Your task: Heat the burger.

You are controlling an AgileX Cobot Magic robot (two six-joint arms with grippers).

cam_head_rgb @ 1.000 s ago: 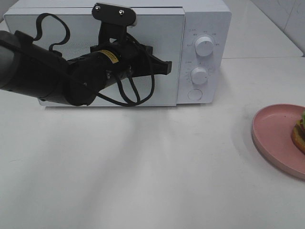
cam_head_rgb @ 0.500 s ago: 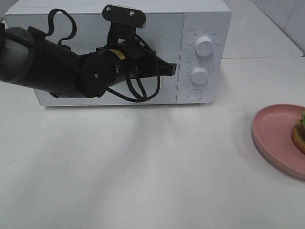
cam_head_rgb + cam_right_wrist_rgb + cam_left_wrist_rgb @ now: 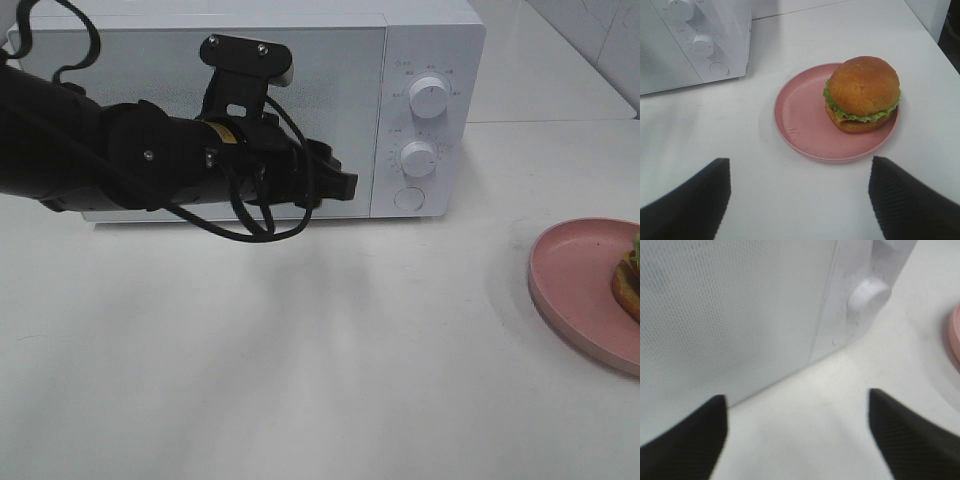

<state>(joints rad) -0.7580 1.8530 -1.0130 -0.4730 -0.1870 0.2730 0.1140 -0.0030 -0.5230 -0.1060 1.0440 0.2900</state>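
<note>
The burger (image 3: 862, 94), with a golden-brown bun and green lettuce, sits on a pink plate (image 3: 802, 117) on the white table. My right gripper (image 3: 800, 161) hovers open above and short of the plate, with nothing between its fingers. In the exterior high view only a sliver of the burger (image 3: 630, 280) shows on the plate (image 3: 575, 290) at the right edge. My left gripper (image 3: 345, 185) is low in front of the white microwave (image 3: 430, 40), by the right edge of its shut door (image 3: 740, 315). It is open (image 3: 797, 397) and holds nothing.
The microwave has two knobs (image 3: 430, 97) and a round button (image 3: 409, 198) on its right panel. White tabletop (image 3: 300, 360) spreads between microwave and plate. The plate's rim (image 3: 956, 337) shows in the left wrist view.
The left arm has dropped lower in front of the microwave door and its jaws have opened. The burger and plate have not moved.
</note>
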